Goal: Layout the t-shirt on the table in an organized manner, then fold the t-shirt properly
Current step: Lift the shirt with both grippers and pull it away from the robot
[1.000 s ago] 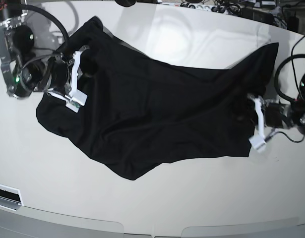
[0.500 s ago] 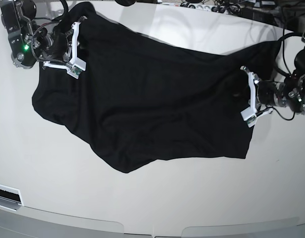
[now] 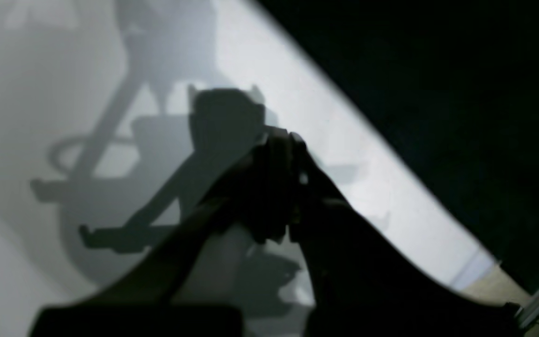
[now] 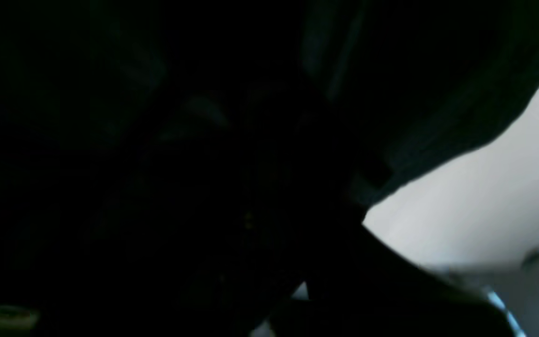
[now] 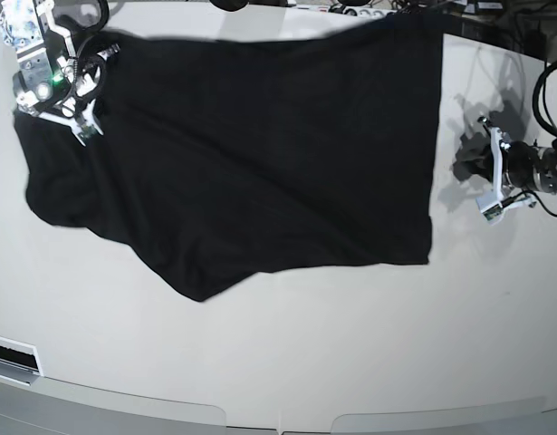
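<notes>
The black t-shirt (image 5: pixel 260 154) lies spread wide across the far half of the white table (image 5: pixel 350 353), its lower hem sagging to a point at the front left. My right gripper (image 5: pixel 99 86) sits at the shirt's far-left corner, shut on the cloth. In the right wrist view dark t-shirt (image 4: pixel 157 140) fills nearly everything, with a patch of table (image 4: pixel 484 210) beside it. My left gripper (image 5: pixel 463 168) stands apart from the shirt's right edge, shut with nothing in it. In the left wrist view the gripper (image 3: pixel 281 140) is pressed together over the bare table (image 3: pixel 367 164), with the t-shirt (image 3: pixel 438 93) off to the right.
Cables and a power strip (image 5: pixel 387 13) crowd the table's far edge. Black cables (image 5: pixel 545 100) loop near the arm at the right. A dark slot (image 5: pixel 11 355) sits at the front-left rim. The curved front edge (image 5: pixel 278 421) runs along the bottom.
The right gripper has dragged the shirt left and towards the far edge. The shirt's right edge has come out of the left gripper, which now stands clear of the cloth.
</notes>
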### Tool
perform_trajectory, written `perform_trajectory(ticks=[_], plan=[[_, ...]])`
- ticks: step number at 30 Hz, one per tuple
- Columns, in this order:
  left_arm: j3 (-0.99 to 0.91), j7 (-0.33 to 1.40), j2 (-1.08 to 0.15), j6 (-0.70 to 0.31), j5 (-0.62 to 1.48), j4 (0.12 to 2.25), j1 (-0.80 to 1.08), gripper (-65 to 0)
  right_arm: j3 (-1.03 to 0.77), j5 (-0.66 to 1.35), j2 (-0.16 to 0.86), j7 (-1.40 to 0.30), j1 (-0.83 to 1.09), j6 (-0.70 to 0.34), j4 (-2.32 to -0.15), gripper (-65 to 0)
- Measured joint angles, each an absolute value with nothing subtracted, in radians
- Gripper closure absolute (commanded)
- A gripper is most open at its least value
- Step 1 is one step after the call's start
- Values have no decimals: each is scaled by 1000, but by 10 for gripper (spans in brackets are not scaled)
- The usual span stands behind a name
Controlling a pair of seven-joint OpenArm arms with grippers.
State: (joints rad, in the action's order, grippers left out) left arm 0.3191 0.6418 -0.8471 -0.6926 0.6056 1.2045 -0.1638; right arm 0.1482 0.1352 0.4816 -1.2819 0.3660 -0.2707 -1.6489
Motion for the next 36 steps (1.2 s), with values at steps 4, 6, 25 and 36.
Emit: perform_trajectory(ticks=[4,6,25,36], plan=[[319,673,-857,-693,699,1208,-162,0,148,205,484,-1340,370,-343,-1649,0],[319,683,-879,-690,786,1230,-160,0,146,256,490,-1347,374,-369,-1649,0],[313,786,-584,-691,666,1362,-5,0,143,302,484,-1346,348,-427,-1649,0],[312,523,-725,-667,501,1376,133,0,154,635,472,-1295,262,-555,-1640,0]])
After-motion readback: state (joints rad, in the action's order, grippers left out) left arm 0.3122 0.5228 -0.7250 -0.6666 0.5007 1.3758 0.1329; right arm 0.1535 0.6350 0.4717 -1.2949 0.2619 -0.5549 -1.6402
